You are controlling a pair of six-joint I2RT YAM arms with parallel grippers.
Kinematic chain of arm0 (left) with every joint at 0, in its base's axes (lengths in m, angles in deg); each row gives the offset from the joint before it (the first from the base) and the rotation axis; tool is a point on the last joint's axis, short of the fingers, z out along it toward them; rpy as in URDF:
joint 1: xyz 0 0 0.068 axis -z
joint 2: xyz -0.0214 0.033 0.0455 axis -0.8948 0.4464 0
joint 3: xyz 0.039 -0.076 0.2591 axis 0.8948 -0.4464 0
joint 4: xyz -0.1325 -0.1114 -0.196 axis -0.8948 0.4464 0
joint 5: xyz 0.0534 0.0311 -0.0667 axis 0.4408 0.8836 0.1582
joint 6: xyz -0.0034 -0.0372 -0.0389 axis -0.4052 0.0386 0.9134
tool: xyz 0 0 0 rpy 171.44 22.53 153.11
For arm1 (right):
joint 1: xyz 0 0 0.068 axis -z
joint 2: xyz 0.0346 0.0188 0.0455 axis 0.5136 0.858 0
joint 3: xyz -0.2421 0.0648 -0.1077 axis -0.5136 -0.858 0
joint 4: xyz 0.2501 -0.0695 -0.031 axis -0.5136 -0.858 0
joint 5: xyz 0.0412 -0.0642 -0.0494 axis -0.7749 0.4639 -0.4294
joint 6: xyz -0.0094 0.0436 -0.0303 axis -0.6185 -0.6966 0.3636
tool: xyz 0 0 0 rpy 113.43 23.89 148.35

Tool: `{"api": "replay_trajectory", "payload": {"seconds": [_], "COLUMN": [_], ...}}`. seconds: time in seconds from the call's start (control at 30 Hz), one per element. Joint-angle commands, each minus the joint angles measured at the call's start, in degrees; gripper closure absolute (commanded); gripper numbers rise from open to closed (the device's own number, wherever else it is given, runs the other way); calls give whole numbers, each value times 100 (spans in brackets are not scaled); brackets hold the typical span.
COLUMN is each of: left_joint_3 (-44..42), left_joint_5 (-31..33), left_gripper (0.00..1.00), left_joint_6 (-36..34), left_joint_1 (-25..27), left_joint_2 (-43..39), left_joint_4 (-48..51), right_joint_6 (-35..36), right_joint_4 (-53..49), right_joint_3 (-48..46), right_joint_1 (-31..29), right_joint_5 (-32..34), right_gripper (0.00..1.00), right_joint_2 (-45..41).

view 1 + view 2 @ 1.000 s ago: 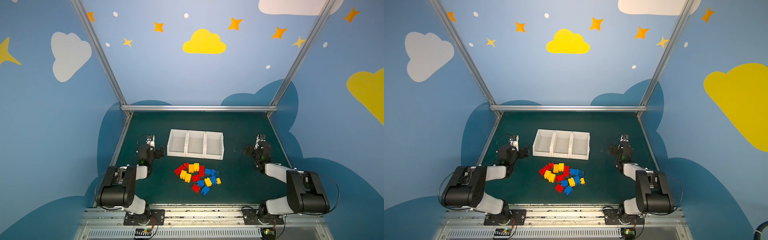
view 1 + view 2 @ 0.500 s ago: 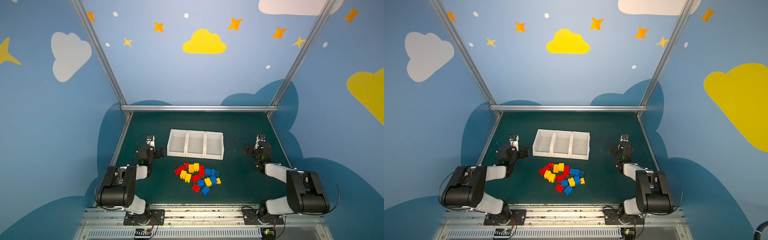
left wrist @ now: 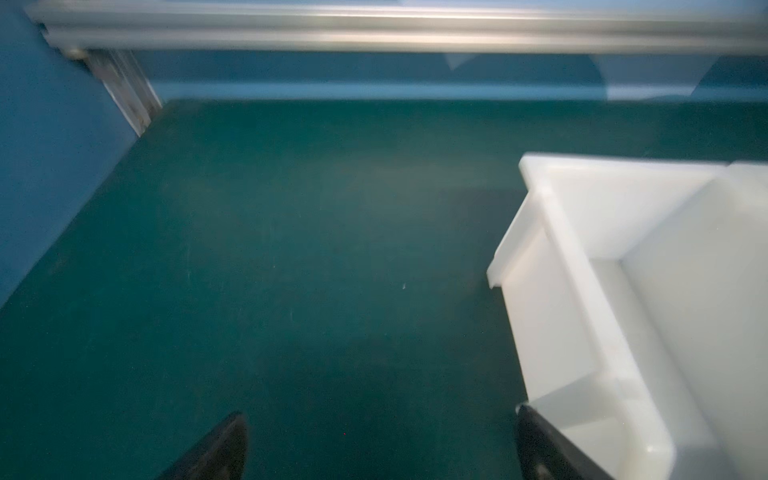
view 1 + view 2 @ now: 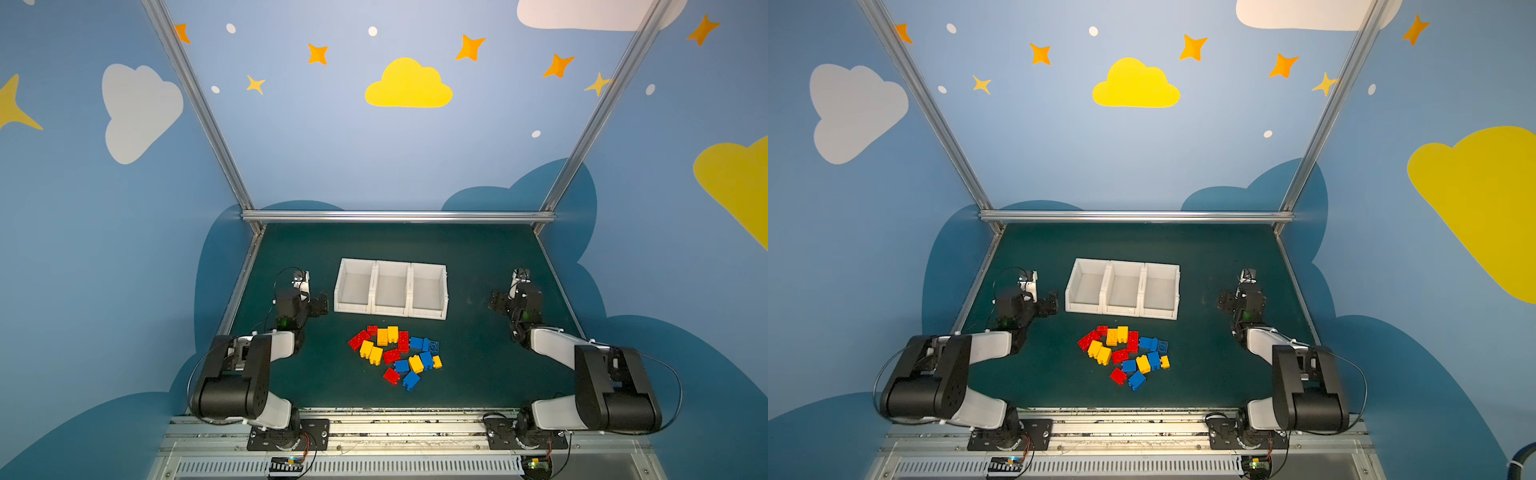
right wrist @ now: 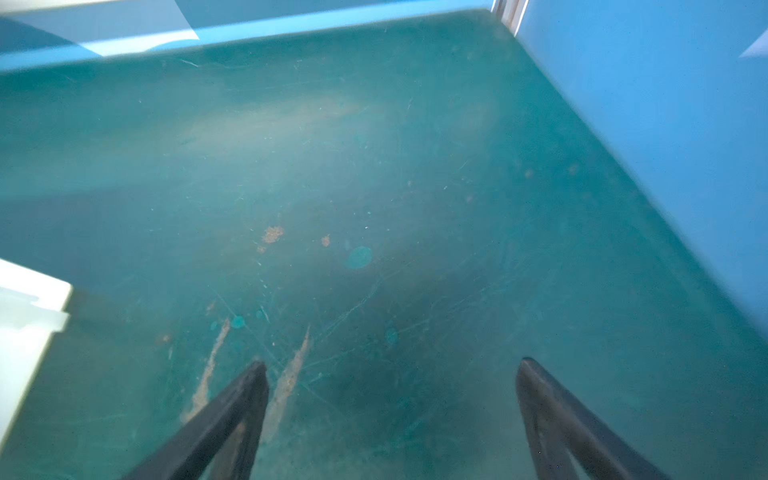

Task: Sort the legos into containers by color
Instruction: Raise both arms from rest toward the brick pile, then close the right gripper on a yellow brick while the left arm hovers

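Firstly, writing: too small to read on the circuit boards (image 4: pixel 286 462) at the front rail (image 4: pixel 395 428).
legos (image 4: pixel 397 353) (image 4: pixel 1125 353): red, yellow and blue bricks mixed in one loose cluster on the mat (image 4: pixel 478 365), at 6 o'clock of the containers (image 4: pixel 390 311) (image 4: pixel 1121 309) and wholly outside them.
containers: three white bins joined in a row, open tops up, at 12 o'clock of the cluster.
left gripper (image 4: pixel 324 300) (image 4: pixel 1052 303) (image 3: pixel 380 415): at 9 o'clock of the containers, just beside the end bin (image 3: pixel 582 299), jaws spread wide with nothing between them. One fingertip (image 3: pixel 536 449) sits by that bin's near corner, but contact cannot be told.
right gripper (image 4: pixel 494 301) (image 4: pixel 1223 301) (image 5: pixel 392 363): at 3 o'clock of the containers and apart from them, jaws spread wide over bare mat, holding nothing.
change: in both top views the bricks and bins lie as they did a second ago, but both arms have shifted slightly.
surroundings: pale scuffs (image 5: pixel 286 386) mark the dark green mat near the right gripper. An aluminium bar (image 4: pixel 395 216) runs along the 12 o'clock edge. The walls (image 4: pixel 332 145) are blue, with painted clouds and stars.
in the way: the containers stand between the two grippers, and open mat lies between each gripper and the cluster.
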Motion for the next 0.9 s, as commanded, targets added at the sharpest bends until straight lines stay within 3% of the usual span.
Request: {"api": "replay_trajectory", "payload": {"seconds": [0.0,0.07,0.13,0.33,0.43,0.6,0.67,0.87], "left_joint_3": [1160,1327,1273,827,642,461,369,78], "left_joint_5": [352,-21,-292,-443,-123,-15,51,-26], "left_gripper": [1,1,1,1,1,1,1,1], "left_joint_6": [342,516,811,1901,2052,2366,2565,2785], "left_joint_1": [66,118,298,1216,1664,1904,1960,1997], "left_joint_2": [-886,-1260,-1714,-2954,-3245,-3469,-3626,-3984], "left_joint_4": [2767,3477,3824,4472,4942,5467,5504,5509], "right_joint_6": [-212,-715,-852,-1717,-2184,-2696,-2821,-3105], "right_joint_4": [-2290,-3507,-4017,-5105,-5504,-5875,-5989,-6509], "right_joint_3": [999,1531,1652,1688,1796,2336,2674,3954], "right_joint_1": [-443,-653,-990,-2537,-3250,-4328,-4589,-4881], "right_joint_5": [211,-328,-885,-1062,-1005,-760,-664,-728], "right_gripper": [6,7,7,6,9,12,12,25], "right_joint_2": [-963,-1261,-1448,-1447,-1124,-225,170,1504]}}
